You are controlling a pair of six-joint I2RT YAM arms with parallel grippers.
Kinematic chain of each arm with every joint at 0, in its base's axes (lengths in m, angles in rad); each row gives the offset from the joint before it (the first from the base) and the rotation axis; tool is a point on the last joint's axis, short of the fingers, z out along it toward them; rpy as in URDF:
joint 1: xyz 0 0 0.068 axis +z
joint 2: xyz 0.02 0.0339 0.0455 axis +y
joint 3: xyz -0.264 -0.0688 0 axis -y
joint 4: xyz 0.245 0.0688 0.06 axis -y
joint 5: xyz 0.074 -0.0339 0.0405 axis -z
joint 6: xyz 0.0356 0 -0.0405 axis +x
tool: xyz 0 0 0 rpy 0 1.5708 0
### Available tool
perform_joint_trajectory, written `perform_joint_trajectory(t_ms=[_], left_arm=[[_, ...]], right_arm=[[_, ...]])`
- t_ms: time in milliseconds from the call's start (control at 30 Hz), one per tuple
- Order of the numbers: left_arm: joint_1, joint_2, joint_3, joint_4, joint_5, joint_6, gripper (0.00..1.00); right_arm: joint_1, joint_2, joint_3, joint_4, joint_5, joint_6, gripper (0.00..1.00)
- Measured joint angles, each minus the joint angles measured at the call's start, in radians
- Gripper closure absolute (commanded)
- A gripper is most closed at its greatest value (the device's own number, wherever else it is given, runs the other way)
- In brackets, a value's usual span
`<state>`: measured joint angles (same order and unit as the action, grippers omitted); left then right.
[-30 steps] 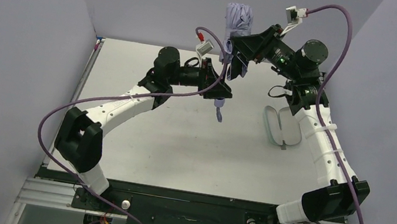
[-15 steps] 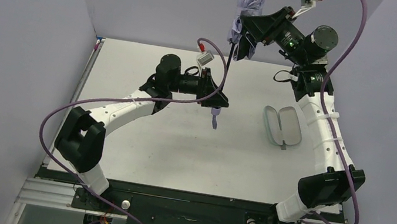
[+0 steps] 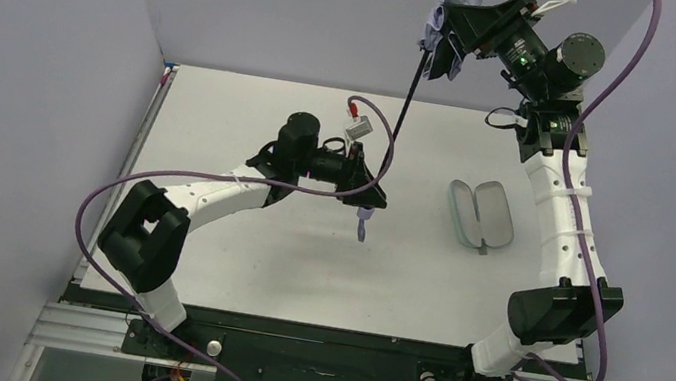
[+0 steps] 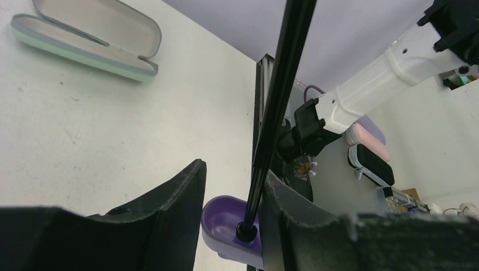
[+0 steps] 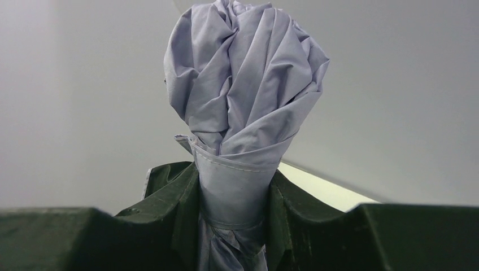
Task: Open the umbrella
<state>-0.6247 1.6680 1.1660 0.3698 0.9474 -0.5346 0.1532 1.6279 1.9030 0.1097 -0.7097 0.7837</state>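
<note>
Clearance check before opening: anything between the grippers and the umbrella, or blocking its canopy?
Nothing visible. The right gripper clamps the pale lavender folding umbrella at its bundled canopy, high above the white table; the left gripper straddles its thin black shaft. The pale green open glasses case lies well aside.

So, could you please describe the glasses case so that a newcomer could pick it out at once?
Start at the white table and look to its right half, beside the right arm's forearm. There the glasses case lies open like a clamshell, mint-edged with a pale lining. Unlike the umbrella, held aloft by the right gripper, it rests flat and untouched.
</note>
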Motion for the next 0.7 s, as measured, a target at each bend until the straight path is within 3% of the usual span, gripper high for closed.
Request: perform_joint_trajectory(t_ms=[700], left_arm=[[-0.069, 0.050, -0.024, -0.021, -0.026, 0.113, 0.71]], right_arm=[[-0.056, 0.000, 0.004, -0.045, 0.093, -0.005, 1.00]])
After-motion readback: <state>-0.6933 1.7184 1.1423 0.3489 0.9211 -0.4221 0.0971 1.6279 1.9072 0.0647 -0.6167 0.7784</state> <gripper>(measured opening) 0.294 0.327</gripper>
